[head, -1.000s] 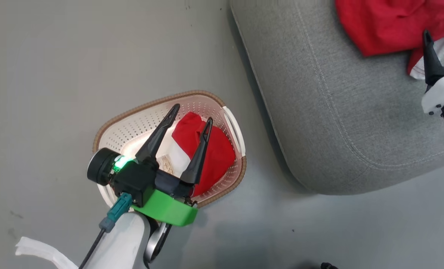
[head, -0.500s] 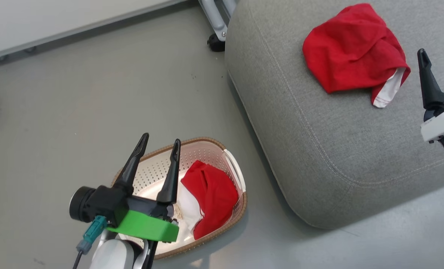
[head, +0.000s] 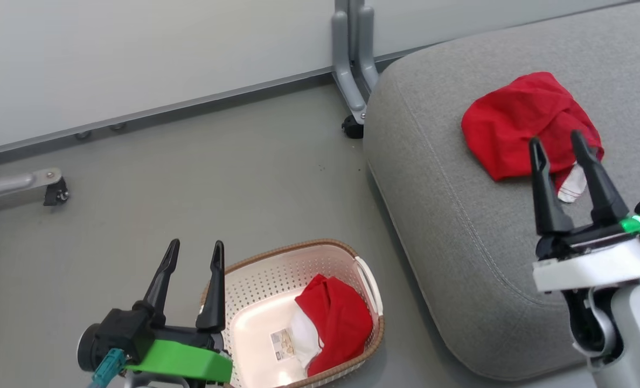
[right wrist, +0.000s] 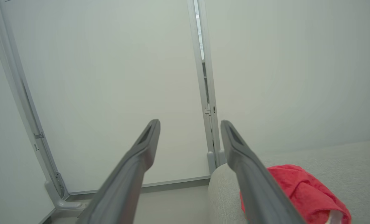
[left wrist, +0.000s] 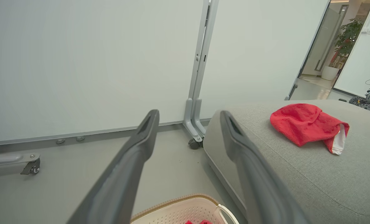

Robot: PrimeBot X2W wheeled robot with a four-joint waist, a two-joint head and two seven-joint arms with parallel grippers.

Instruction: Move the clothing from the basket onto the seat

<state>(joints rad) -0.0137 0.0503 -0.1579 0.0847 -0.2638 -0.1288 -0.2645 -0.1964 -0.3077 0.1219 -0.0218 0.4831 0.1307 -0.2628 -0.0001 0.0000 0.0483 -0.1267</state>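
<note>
Our left gripper (head: pixel 196 245) sits low at our left, our right gripper (head: pixel 556 139) higher at our right; both gape wide, empty.

The light is bright, soft and even, and seems to fall from above. The floor (head: pixel 217 178) takes only weak shadows: a soft dark band runs along the seat's (head: pixel 460 242) edge where it meets the floor. The basket's (head: pixel 298 269) pale bottom glares almost white in my head view. A small green lamp (head: pixel 635 222) glows on my right tool (head: pixel 556 137). In both wrist views my own fingers (left wrist: pixel 129 168) are blurred, too near the lens, while the wall (left wrist: pixel 79 62) and the red cloth (left wrist: pixel 303 123) are crisp. The wide lens leans the wall posts (right wrist: pixel 26 109) near the left edge. A doorway (left wrist: pixel 328 46) at the upper right shines warmer.
</note>
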